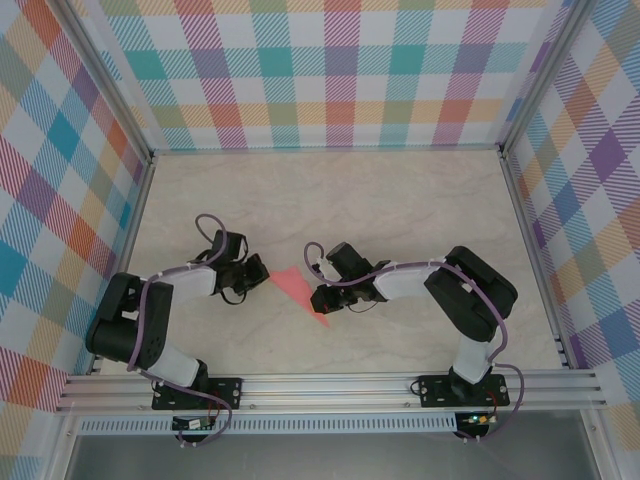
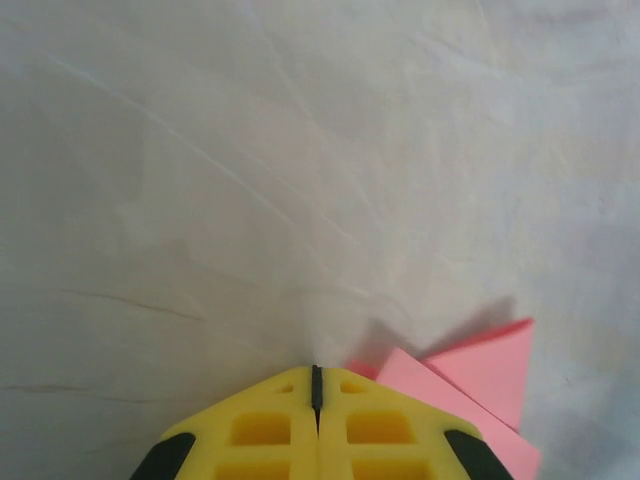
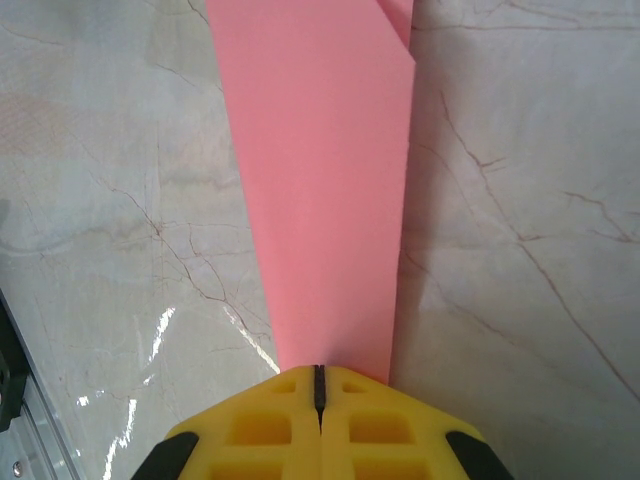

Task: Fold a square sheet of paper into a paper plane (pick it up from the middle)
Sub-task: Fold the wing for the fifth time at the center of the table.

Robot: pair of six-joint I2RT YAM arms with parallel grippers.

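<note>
Right end effector (image 3: 318, 375) pinches paper plane (image 3: 320, 200) end, likely anchoring it for creasing; left end effector (image 2: 316, 372) pressed together beside its folded corner, pinch unclear.

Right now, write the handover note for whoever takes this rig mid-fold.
Left gripper: shut, nothing visibly held, beside the pink paper's folded corner.
Right gripper: shut, tips at the paper's narrow end; pinched or only pressed, cannot tell.
Paper: lies on the marble table between the arms, folded into a long tapering strip.
Done: first folds. To do: wings, final creases; no finished plane yet.
</note>
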